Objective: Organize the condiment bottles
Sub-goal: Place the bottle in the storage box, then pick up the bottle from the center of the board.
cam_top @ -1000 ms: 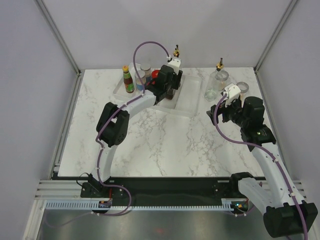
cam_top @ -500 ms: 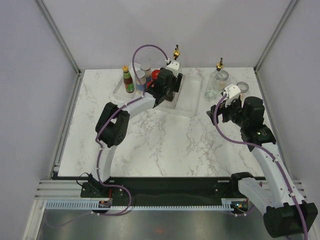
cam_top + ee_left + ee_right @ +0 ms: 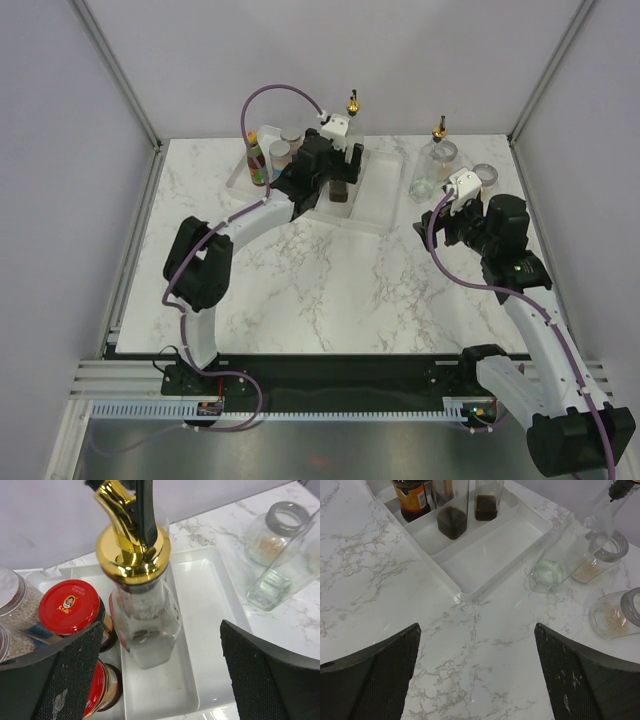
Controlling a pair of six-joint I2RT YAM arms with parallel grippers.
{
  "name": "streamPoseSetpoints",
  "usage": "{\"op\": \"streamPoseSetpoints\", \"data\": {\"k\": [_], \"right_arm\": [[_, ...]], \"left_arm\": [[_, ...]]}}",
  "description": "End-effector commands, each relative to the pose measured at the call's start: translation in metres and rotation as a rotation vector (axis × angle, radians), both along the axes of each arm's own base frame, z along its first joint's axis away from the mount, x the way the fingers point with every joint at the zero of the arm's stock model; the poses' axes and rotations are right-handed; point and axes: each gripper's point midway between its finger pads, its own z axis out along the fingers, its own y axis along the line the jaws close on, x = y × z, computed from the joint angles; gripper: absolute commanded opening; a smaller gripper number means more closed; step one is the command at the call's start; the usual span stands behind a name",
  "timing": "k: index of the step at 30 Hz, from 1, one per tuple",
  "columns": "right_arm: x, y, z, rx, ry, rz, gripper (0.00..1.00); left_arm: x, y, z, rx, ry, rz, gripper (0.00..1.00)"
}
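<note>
Nearest bottle: a tall clear glass cruet with a gold spout (image 3: 142,615) stands upright in a middle channel of the white ridged plastic tray (image 3: 210,605), at the far side of the marble table (image 3: 485,670).
Left gripper (image 3: 160,630): jaws spread wide, one black finger on each side of the cruet and neither touching the glass. It holds nothing.
Close neighbours: a round red-lidded dark jar (image 3: 70,607) sits just beside the cruet on its left, with a second red-lidded jar (image 3: 100,695) nearer the camera. Clear spice jars (image 3: 15,600) crowd the left edge.
Tray's left end: a dark sauce bottle with an orange cap (image 3: 257,160).
Outside the tray: a second clear cruet (image 3: 560,562) and two silver-lidded spice jars (image 3: 600,555) are on the marble to the right, close together.
Right gripper (image 3: 476,630): wide open and empty, hovering over bare marble near the tray's right corner, not far from the loose bottles.
Handling: the cruets are probably stiff, smooth and breakable. They look top-heavy with that metal spout, so a knock near the neck could tip one.
Where to grip: likely the flat-sided glass body, low to mid height, square across two faces, and not the slick tapering spout.
Jars: squat and steadier, best taken around the body below the lid.
Progress: part done, judging by the three containers outside the tray.
</note>
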Motion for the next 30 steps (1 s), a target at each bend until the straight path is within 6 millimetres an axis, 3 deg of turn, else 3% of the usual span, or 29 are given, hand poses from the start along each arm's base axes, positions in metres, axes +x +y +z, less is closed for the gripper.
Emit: {"op": "streamPoseSetpoints", "data": {"k": [1,6,8,9,11,12,15,16,21,22,23,24,25,27,28,30], "right_arm": [[0.002,-0.002,0.013,0.002,-0.060,-0.002,0.98],[0.003,-0.006,0.012,0.006,-0.055,-0.009,0.98],[0.002,-0.006,0.012,0.013,-0.055,0.000,0.98],[0.002,-0.009,0.012,0.016,-0.055,-0.003,0.98],[-0.002,-0.006,0.013,0.031,-0.059,0.033,0.98],[-0.002,-0.008,0.012,0.036,-0.055,0.035,0.98],[-0.006,-0.003,0.008,0.052,-0.039,0.085,0.98],[-0.004,-0.011,0.008,0.053,-0.039,0.063,0.98],[-0.005,-0.012,0.012,0.055,-0.040,0.072,0.98],[-0.004,-0.012,0.012,0.056,-0.033,0.075,0.98],[-0.005,-0.011,0.010,0.057,-0.018,0.078,0.98],[-0.004,-0.012,0.014,0.053,-0.017,0.080,0.98],[-0.004,-0.012,0.007,0.047,0.016,0.079,0.98],[-0.001,-0.017,0.008,0.018,0.015,0.067,0.98],[0.001,-0.020,0.005,0.003,0.028,0.049,0.98],[0.004,-0.024,0.007,-0.010,0.025,0.034,0.98]], "left_arm": [[-0.016,-0.001,0.066,-0.121,-0.096,-0.043,1.00],[-0.043,0.011,0.098,-0.154,-0.116,-0.072,1.00],[-0.054,0.017,0.099,-0.149,-0.102,-0.082,1.00],[-0.064,0.022,0.116,-0.161,-0.122,-0.088,1.00],[-0.075,0.029,0.121,-0.160,-0.119,-0.095,1.00],[-0.086,0.037,0.135,-0.168,-0.130,-0.097,1.00],[-0.107,0.048,0.137,-0.170,-0.120,-0.111,1.00],[-0.122,0.056,0.143,-0.180,-0.122,-0.123,1.00],[-0.169,0.089,0.146,-0.183,-0.089,-0.122,1.00],[-0.178,0.095,0.131,-0.153,-0.053,-0.119,1.00],[-0.192,0.110,0.145,-0.167,-0.086,-0.105,1.00],[-0.199,0.117,0.143,-0.157,-0.084,-0.096,1.00],[-0.207,0.128,0.129,-0.120,-0.057,-0.076,1.00],[-0.226,0.149,0.137,-0.127,-0.091,-0.048,1.00],[-0.231,0.161,0.119,-0.090,-0.058,-0.010,1.00],[-0.248,0.180,0.122,-0.100,-0.083,0.023,1.00]]}}
